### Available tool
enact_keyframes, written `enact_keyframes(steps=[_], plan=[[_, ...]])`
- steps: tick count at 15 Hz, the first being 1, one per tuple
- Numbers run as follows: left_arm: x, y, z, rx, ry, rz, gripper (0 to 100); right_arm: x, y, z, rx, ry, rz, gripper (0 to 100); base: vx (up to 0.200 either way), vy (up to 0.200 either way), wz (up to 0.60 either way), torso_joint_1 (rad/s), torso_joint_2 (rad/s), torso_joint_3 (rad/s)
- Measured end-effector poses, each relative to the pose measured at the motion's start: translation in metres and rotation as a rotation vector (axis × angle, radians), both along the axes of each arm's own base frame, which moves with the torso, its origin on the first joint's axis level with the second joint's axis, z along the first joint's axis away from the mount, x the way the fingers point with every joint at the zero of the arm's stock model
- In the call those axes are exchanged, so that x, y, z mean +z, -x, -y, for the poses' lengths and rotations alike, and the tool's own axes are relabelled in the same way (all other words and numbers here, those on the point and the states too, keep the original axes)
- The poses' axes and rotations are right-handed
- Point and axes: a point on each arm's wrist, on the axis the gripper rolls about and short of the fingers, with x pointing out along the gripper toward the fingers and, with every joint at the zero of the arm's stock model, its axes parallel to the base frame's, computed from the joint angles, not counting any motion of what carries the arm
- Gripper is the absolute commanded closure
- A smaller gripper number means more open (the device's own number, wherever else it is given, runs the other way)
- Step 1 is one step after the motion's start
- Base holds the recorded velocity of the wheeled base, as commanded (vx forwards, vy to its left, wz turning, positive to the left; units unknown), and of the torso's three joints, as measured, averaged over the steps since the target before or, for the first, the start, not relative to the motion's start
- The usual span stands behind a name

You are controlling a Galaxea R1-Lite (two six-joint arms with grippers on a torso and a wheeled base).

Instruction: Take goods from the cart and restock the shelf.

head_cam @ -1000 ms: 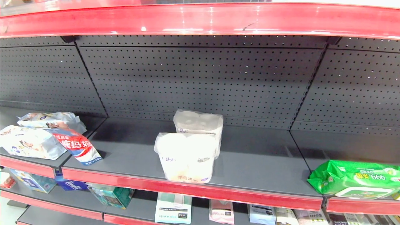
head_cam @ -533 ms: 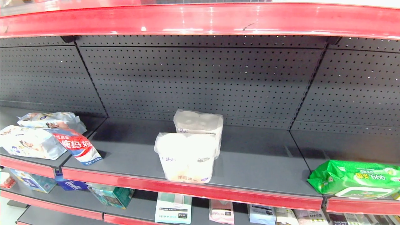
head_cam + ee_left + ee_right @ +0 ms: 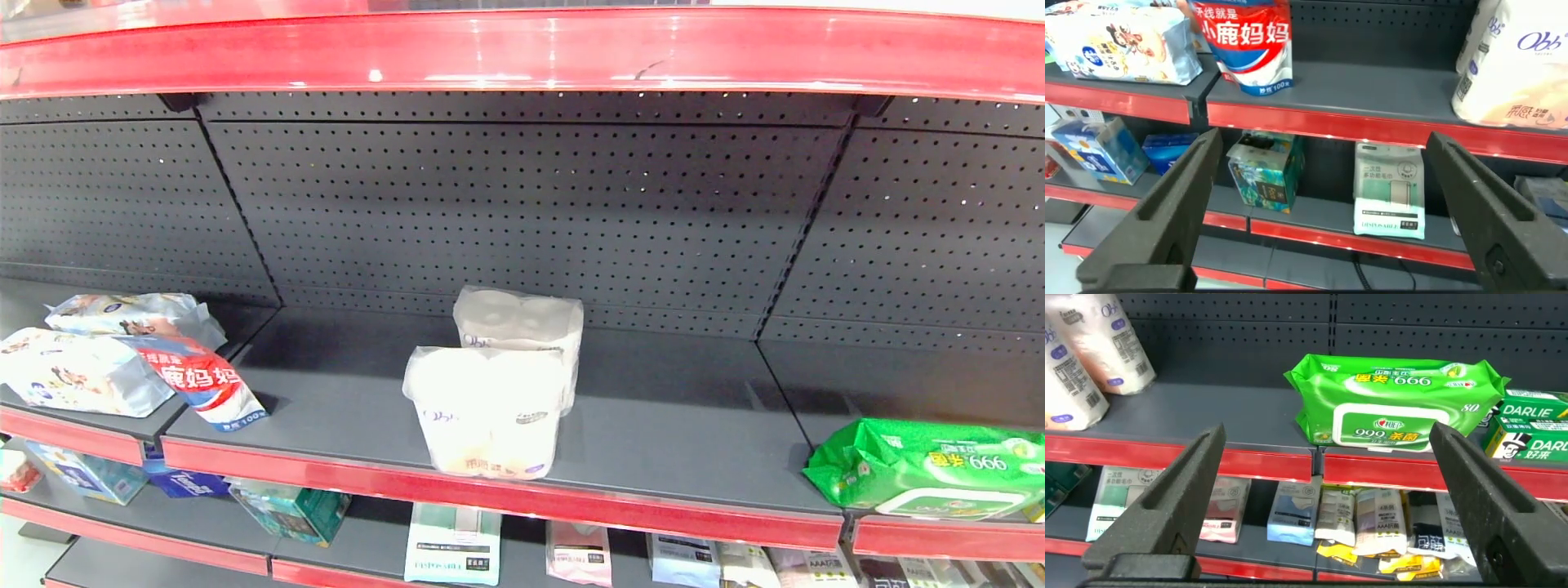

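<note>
The shelf (image 3: 669, 425) is a grey deck bounded at the near edge by a red front lip (image 3: 571, 500), at the far edge by a perforated back panel (image 3: 522, 212), and overhead by an upper red rail (image 3: 522, 49). Near the middle of the centre bay, the front toilet-paper pack (image 3: 487, 412) stands upright at the lip. It is white film-wrapped rolls with pale print. The rear toilet-paper pack (image 3: 520, 320) stands directly behind it, touching. Bare deck extends left to a red-and-blue pouch (image 3: 204, 380) that stands just behind the lip, and right to a green wipes pack (image 3: 931, 467) lying flat in the next bay. More bare deck lies between the rear pack and the back panel. The left gripper (image 3: 1324, 137) faces the shelf front below the pouch, fingers spread wide. The right gripper (image 3: 1327, 429) faces the lip just left of the green wipes pack, fingers likewise spread wide.
</note>
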Motion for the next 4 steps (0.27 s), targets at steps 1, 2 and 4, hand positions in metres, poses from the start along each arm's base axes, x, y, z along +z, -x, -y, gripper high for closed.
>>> enact_keyframes(steps=[1,2,4], plan=[[0.0000,0.0000,0.0000,0.000,0.000,0.000,0,0.0000,0.0000,0.0000,0.000,0.000,0.000,0,0.000,0.000,0.00,0.000,0.00,0.000],[0.0000,0.0000,0.0000,0.000,0.000,0.000,0,0.0000,0.0000,0.0000,0.000,0.000,0.000,0,0.000,0.000,0.00,0.000,0.00,0.000],[0.0000,0.0000,0.0000,0.000,0.000,0.000,0,0.0000,0.0000,0.0000,0.000,0.000,0.000,0,0.000,0.000,0.00,0.000,0.00,0.000]])
